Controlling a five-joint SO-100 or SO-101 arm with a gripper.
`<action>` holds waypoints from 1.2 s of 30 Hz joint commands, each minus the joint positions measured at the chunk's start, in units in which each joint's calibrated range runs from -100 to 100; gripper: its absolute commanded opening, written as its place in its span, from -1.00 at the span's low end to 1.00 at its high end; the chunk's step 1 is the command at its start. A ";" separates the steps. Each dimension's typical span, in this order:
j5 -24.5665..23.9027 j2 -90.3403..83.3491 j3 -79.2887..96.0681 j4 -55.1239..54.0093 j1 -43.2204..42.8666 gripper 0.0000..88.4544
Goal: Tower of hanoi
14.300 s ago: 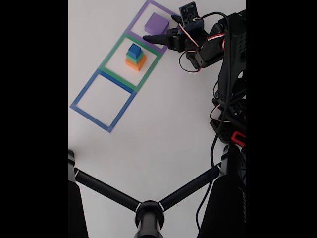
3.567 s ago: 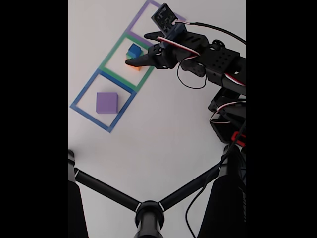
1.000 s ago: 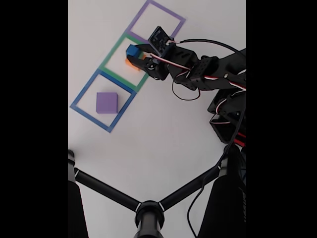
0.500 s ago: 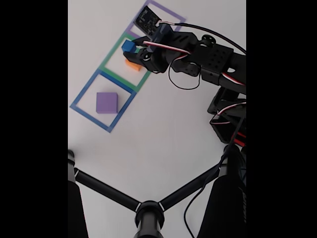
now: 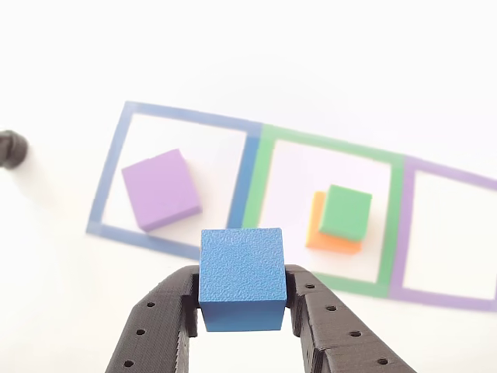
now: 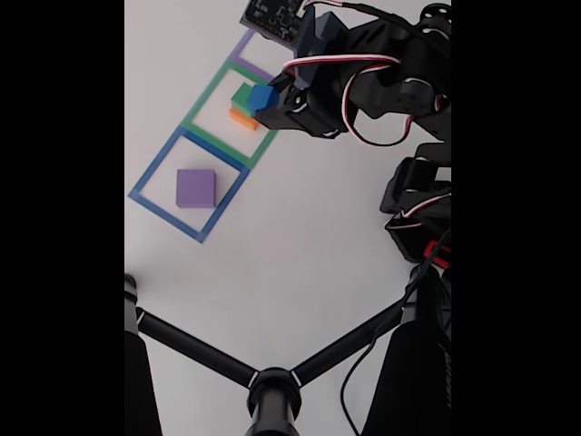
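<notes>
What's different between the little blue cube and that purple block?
The blue cube is held between the gripper fingers, lifted off the table; the purple block lies flat inside the blue outline. The blue cube is as tall as it is wide, while the purple block is a low slab. The blue cube looks smaller in the fixed view than the purple block. Both are matte with square tops.

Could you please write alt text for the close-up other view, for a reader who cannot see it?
The gripper holds a blue cube between its black jaws above a white table. Beyond, a purple block lies in a blue outline; a green block tops an orange block.
</notes>
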 commanded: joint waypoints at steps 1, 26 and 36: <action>0.59 -0.29 -6.28 3.30 -2.73 -0.94; 0.59 2.13 25.54 -34.92 -8.77 -0.95; 0.59 13.84 47.82 -77.19 -11.07 -0.95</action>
